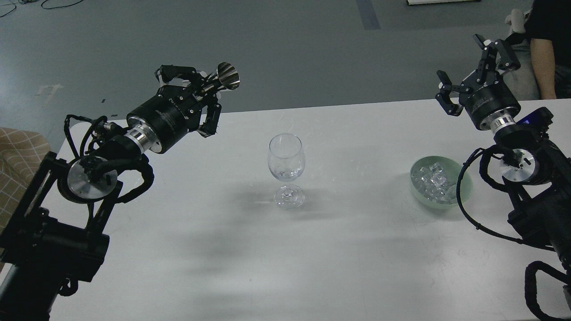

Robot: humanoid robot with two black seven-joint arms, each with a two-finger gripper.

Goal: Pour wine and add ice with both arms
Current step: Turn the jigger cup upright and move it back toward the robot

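A clear stemmed wine glass [286,169] stands upright mid-table. A pale green bowl [464,189] to its right holds a heap of small clear ice cubes [433,183]. My left gripper [200,91] is shut on a shiny metal jigger cup [226,76] and holds it up and to the left of the glass, well apart from it. My right gripper [473,62] is open and empty, raised above the table's far right edge, behind the bowl.
The white table [348,249] stretches to the front. A person in black [546,44] stands at the far right behind the table. A checked chair [20,156] sits at the left edge.
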